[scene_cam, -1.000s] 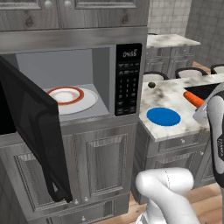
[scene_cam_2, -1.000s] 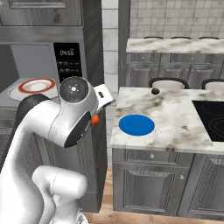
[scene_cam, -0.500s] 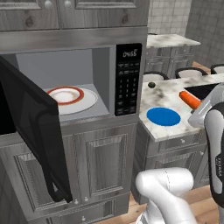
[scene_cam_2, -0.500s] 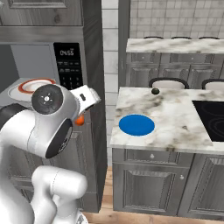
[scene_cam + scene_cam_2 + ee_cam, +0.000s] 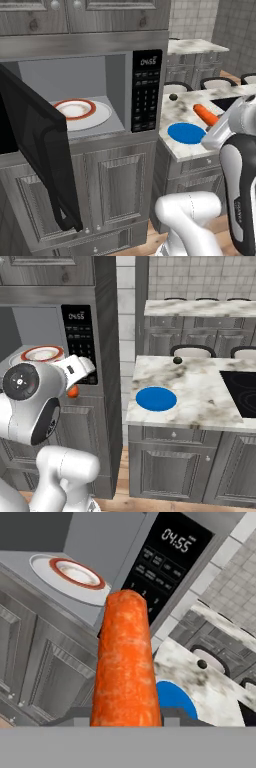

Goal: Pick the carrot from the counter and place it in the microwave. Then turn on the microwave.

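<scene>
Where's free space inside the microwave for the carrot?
The white, red-rimmed plate takes up most of the microwave floor; its centre is bare, so the carrot could land there. A narrow grey strip stays free between plate and keypad-side wall. The open door crowds the left side of the opening.

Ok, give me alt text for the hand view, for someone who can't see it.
An orange carrot held in the gripper stands up the middle, close to the camera. Behind it is the open microwave with a red-rimmed white plate inside, and a marble counter to the right.

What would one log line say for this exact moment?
gripper: shut on carrot | microwave: door open, plate inside | carrot: off counter
</scene>
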### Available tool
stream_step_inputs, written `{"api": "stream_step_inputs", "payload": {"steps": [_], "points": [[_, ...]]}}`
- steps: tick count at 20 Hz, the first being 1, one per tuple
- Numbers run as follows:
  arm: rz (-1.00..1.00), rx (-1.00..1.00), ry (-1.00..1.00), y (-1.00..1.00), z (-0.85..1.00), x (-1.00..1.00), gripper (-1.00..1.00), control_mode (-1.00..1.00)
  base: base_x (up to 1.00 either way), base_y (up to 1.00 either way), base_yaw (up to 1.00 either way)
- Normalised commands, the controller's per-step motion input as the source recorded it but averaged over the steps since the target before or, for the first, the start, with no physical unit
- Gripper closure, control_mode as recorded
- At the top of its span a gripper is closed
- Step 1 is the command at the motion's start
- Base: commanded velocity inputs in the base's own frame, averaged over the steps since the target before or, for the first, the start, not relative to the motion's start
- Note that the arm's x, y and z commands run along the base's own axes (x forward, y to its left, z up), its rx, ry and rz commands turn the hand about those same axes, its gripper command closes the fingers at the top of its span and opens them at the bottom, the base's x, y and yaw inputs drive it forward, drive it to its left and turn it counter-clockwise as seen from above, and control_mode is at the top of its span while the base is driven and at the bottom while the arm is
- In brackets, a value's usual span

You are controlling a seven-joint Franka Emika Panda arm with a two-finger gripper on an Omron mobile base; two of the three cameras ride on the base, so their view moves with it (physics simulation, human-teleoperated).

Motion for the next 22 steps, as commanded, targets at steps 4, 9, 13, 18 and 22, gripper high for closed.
{"api": "stream_step_inputs", "payload": {"steps": [4,9,13,18,22], "points": [[0.01,0.0,-0.07,0.42,0.06,0.0,1.0,-1.0,0.0,0.0,0.0],[0.02,0.0,-0.04,0.43,0.06,0.0,1.0,-1.0,0.0,0.0,0.0],[0.0,0.0,-0.02,0.44,0.05,0.0,1.0,-1.0,0.0,0.0,0.0],[0.0,0.0,-0.02,0.43,0.03,0.0,1.0,-1.0,0.0,0.0,0.0],[0.0,0.01,-0.01,0.35,0.09,0.01,1.0,-1.0,0.0,0.0,0.0]]}}
